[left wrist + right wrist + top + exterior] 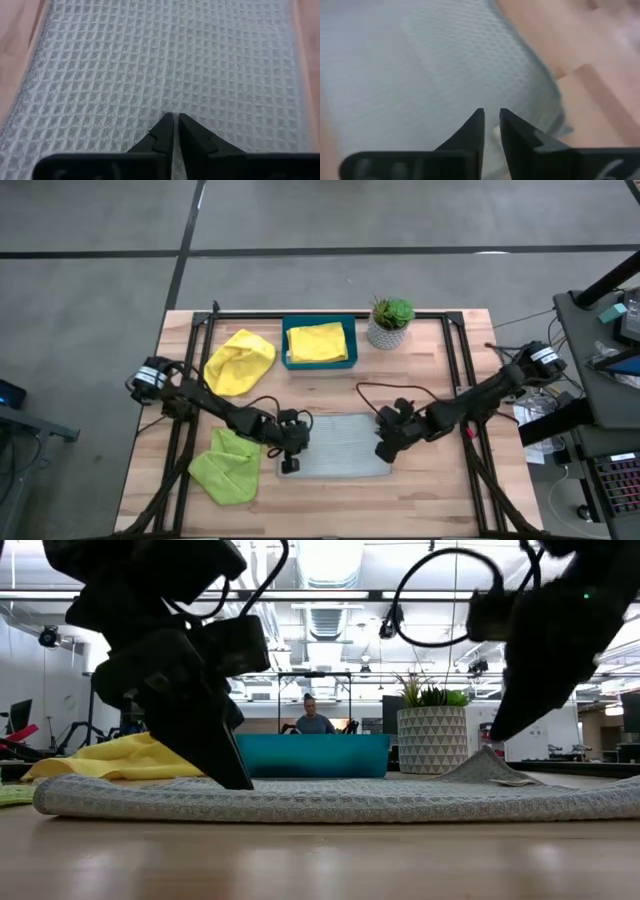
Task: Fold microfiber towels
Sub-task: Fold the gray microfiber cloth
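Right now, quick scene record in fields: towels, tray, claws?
grey towel: flat at table's front centre, right edge lifted
left claw: shut on grey towel, in from its left edge
right claw: at grey towel's right edge, narrow gap, grip unclear
yellow towel: crumpled, left of tray
teal tray: holds folded yellow towel
lime green towel: front left
potted plant: right of tray
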`<act>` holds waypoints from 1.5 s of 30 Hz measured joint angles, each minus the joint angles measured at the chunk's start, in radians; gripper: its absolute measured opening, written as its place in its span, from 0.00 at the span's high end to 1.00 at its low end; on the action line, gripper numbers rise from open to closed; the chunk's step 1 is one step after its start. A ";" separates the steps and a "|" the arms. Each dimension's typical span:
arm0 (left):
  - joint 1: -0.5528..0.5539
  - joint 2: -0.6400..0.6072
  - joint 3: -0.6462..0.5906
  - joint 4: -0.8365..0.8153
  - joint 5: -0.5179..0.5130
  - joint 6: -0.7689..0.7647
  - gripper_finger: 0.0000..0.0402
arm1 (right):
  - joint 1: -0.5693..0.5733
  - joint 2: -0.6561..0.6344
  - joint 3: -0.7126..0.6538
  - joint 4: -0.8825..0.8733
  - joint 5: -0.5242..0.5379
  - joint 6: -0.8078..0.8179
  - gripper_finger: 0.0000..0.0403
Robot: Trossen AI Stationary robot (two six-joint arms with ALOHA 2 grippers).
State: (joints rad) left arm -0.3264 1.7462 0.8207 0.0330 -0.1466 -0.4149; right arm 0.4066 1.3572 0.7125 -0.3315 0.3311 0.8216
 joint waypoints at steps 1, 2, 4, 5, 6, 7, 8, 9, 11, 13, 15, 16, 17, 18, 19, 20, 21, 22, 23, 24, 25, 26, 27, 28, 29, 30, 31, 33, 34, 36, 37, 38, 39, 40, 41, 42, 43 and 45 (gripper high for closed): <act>0.000 0.001 0.000 0.002 -0.007 0.000 0.97 | -0.001 0.016 -0.002 0.007 0.024 -0.006 0.88; 0.000 0.001 -0.001 0.001 -0.015 -0.001 0.97 | -0.002 0.035 -0.004 0.008 0.048 -0.009 0.90; 0.002 0.001 -0.002 0.001 -0.037 -0.002 0.97 | -0.010 0.068 -0.004 0.009 0.089 -0.013 0.94; 0.004 0.000 -0.004 -0.001 -0.054 -0.002 0.97 | -0.015 0.083 -0.004 0.008 0.103 -0.014 0.95; 0.006 -0.002 -0.004 -0.005 -0.068 0.000 0.97 | -0.022 0.098 -0.004 0.009 0.116 -0.014 0.97; 0.009 -0.003 -0.005 -0.006 -0.079 0.001 0.97 | -0.030 0.109 -0.004 0.008 0.129 -0.015 0.97; 0.012 -0.003 -0.006 -0.007 -0.088 0.001 0.97 | -0.036 0.119 -0.004 0.007 0.140 -0.016 0.97; 0.016 -0.003 -0.006 -0.009 -0.098 0.002 0.97 | -0.044 0.126 -0.004 0.007 0.144 -0.027 0.98; 0.025 -0.004 -0.009 -0.013 -0.100 0.002 0.97 | -0.058 0.133 -0.004 0.005 0.143 -0.055 0.98; 0.033 -0.005 -0.010 -0.013 -0.102 0.002 0.97 | -0.078 0.132 -0.004 -0.007 0.142 -0.085 0.98; 0.043 -0.004 -0.010 -0.012 -0.102 0.002 0.97 | -0.106 0.129 -0.004 -0.014 0.142 -0.132 0.98; 0.049 -0.004 -0.010 -0.012 -0.104 0.002 0.97 | -0.120 0.127 -0.004 -0.018 0.143 -0.152 0.98; 0.054 -0.004 -0.010 -0.012 -0.106 0.001 0.97 | -0.134 0.125 -0.004 -0.018 0.144 -0.178 0.98; 0.058 -0.004 -0.010 -0.012 -0.107 0.001 0.97 | -0.150 0.124 -0.004 -0.018 0.144 -0.202 0.98; 0.061 -0.004 -0.010 -0.012 -0.110 0.001 0.97 | -0.166 0.123 -0.005 -0.021 0.144 -0.228 0.98; 0.064 -0.004 -0.010 -0.014 -0.119 -0.003 0.97 | -0.182 0.123 -0.005 -0.025 0.141 -0.251 0.98; 0.066 -0.004 -0.010 -0.014 -0.124 -0.010 0.97 | -0.199 0.123 -0.005 -0.030 0.141 -0.273 0.98; 0.069 -0.004 -0.010 -0.015 -0.126 -0.021 0.97 | -0.216 0.121 -0.005 -0.031 0.141 -0.297 0.98; 0.072 -0.004 -0.010 -0.015 -0.126 -0.025 0.97 | -0.232 0.115 -0.005 -0.032 0.138 -0.315 0.98; 0.072 -0.004 -0.010 -0.015 -0.126 -0.025 0.97 | -0.244 0.105 -0.005 -0.036 0.132 -0.323 0.98; 0.072 -0.005 -0.010 -0.015 -0.126 -0.025 0.97 | -0.254 0.090 -0.005 -0.037 0.115 -0.332 0.98; 0.072 -0.005 -0.010 -0.015 -0.126 -0.026 0.97 | -0.261 0.073 -0.005 -0.035 0.090 -0.341 0.98; 0.072 -0.005 -0.010 -0.015 -0.127 -0.026 0.97 | -0.264 0.053 -0.005 -0.035 0.064 -0.345 0.98; 0.072 -0.006 -0.010 -0.016 -0.127 -0.026 0.97 | -0.264 0.032 -0.005 -0.035 0.034 -0.349 0.98; 0.072 -0.006 -0.010 -0.016 -0.127 -0.026 0.97 | -0.264 0.011 -0.005 -0.034 -0.003 -0.353 0.98; 0.072 -0.006 -0.010 -0.016 -0.127 -0.026 0.97 | -0.260 -0.010 -0.005 -0.029 -0.053 -0.359 0.98; 0.072 -0.006 -0.010 -0.016 -0.128 -0.026 0.97 | -0.257 -0.028 -0.005 -0.026 -0.118 -0.360 0.98; 0.072 -0.007 -0.011 -0.016 -0.128 -0.026 0.97 | -0.242 -0.054 -0.006 -0.018 -0.236 -0.358 0.98; 0.072 -0.007 -0.011 -0.016 -0.127 -0.026 0.97 | -0.232 -0.061 -0.007 -0.013 -0.269 -0.347 0.98; 0.072 -0.007 -0.011 -0.016 -0.128 -0.025 0.97 | -0.211 -0.063 -0.008 -0.018 -0.288 -0.322 0.98; 0.071 -0.007 -0.011 -0.016 -0.127 -0.025 0.97 | -0.202 -0.062 -0.009 -0.026 -0.288 -0.310 0.98; 0.071 -0.007 -0.011 -0.016 -0.127 -0.025 0.97 | -0.198 -0.056 -0.011 -0.033 -0.287 -0.301 0.98; 0.071 -0.007 -0.011 -0.016 -0.127 -0.025 0.97 | -0.195 -0.048 -0.013 -0.034 -0.286 -0.295 0.98; 0.071 -0.007 -0.011 -0.016 -0.127 -0.025 0.97 | -0.195 -0.039 -0.016 -0.033 -0.281 -0.294 0.98; 0.071 -0.007 -0.011 -0.016 -0.127 -0.025 0.97 | -0.195 -0.026 -0.021 -0.034 -0.275 -0.294 0.98; 0.071 -0.008 -0.011 -0.016 -0.127 -0.025 0.97 | -0.197 -0.014 -0.024 -0.036 -0.262 -0.294 0.98; 0.071 -0.008 -0.011 -0.016 -0.127 -0.025 0.97 | -0.201 -0.004 -0.028 -0.037 -0.242 -0.294 0.98; 0.071 -0.008 -0.011 -0.016 -0.127 -0.025 0.97 | -0.217 0.018 -0.037 -0.035 -0.212 -0.298 0.98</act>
State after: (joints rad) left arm -0.2550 1.7386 0.8101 0.0174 -0.2741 -0.4398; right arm 0.1891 1.3750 0.6756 -0.3661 0.1189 0.5235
